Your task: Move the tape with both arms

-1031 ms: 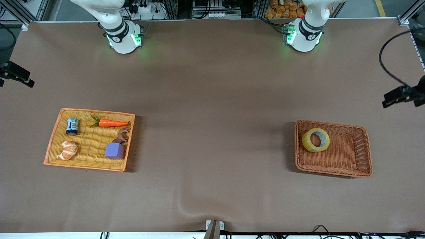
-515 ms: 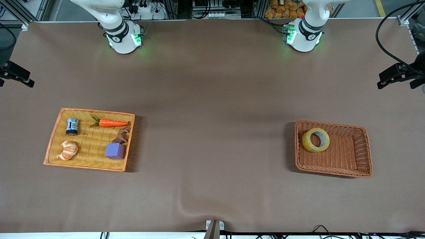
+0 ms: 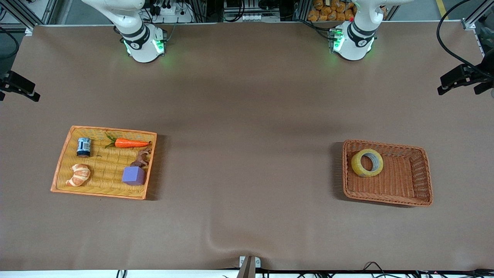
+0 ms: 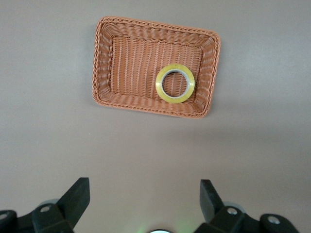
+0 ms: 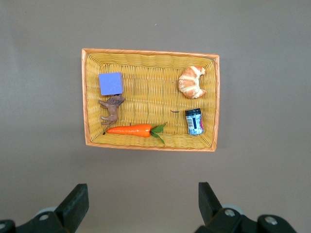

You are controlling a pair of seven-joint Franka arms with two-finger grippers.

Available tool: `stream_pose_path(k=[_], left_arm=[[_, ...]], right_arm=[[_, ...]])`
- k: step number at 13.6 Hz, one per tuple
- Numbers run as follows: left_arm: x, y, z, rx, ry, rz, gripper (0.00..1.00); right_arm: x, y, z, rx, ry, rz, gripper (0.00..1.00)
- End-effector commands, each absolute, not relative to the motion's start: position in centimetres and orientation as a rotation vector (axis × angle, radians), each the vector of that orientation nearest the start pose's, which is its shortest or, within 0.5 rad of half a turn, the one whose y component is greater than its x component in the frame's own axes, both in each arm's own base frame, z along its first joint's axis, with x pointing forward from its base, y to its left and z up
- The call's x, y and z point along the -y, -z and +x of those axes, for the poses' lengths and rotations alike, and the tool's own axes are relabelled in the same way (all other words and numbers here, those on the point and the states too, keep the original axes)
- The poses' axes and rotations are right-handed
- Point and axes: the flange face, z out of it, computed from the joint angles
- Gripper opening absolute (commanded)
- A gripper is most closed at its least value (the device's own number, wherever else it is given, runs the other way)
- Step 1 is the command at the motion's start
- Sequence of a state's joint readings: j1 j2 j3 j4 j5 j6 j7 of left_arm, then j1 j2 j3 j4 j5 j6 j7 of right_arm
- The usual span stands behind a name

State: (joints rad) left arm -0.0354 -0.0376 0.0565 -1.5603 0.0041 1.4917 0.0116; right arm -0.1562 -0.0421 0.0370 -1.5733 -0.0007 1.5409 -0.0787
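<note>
Tape, a translucent yellowish ring-shaped roll with a grey inner core (image 3: 367,162), lies flat in the brown wicker basket (image 3: 420,193) at the left arm's end of the table (image 3: 247,116), tucked into the basket's corner toward the table's middle and farther from the front camera. Lying flat with its hole upward, it offers its rim to a grasp from above, which is probably why it is set that way for the left arm.

At the right arm's end sits the shallow yellow woven tray with an orange rim (image 3: 61,154), holding an orange carrot with green leaves (image 3: 129,143), a small blue-labelled can (image 3: 83,147), a golden croissant (image 3: 78,174), a brown toy animal (image 3: 141,158) and a purple cube (image 3: 133,175). I judge this tray to be where the tape should end up, with a handover between the arms over the bare table between the two containers.

The left gripper (image 4: 143,204) hangs high above the table beside the basket, its fingers (image 4: 77,194) spread wide and holding nothing; its wrist view looks straight down on the tape (image 4: 175,83). The right gripper (image 5: 141,201) hangs likewise beside the tray (image 5: 214,97), fingers (image 5: 77,199) released and empty, waiting. Neither has begun its reach; the left arm's descent onto the roll looks like the first step
</note>
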Motion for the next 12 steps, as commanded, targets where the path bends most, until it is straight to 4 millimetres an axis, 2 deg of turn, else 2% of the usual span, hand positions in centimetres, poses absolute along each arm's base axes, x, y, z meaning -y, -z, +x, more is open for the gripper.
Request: stream_pose_path(k=[1,4,12], left_arm=[[-0.1,-63.7,53.6,-0.033,-0.067,-3.116,1.00],[0.3,-64.6,54.2,-0.053,-0.036,-3.104,1.00],[0.8,-64.7,54.2,-0.051,-0.055,-3.110,1.00]], right_arm=[[6.5,-64.6,53.6,-0.054,0.012,-3.128,1.00],[6.5,-64.6,53.6,-0.054,0.012,-3.128,1.00],[6.5,-64.6,53.6,-0.054,0.012,-3.128,1.00]])
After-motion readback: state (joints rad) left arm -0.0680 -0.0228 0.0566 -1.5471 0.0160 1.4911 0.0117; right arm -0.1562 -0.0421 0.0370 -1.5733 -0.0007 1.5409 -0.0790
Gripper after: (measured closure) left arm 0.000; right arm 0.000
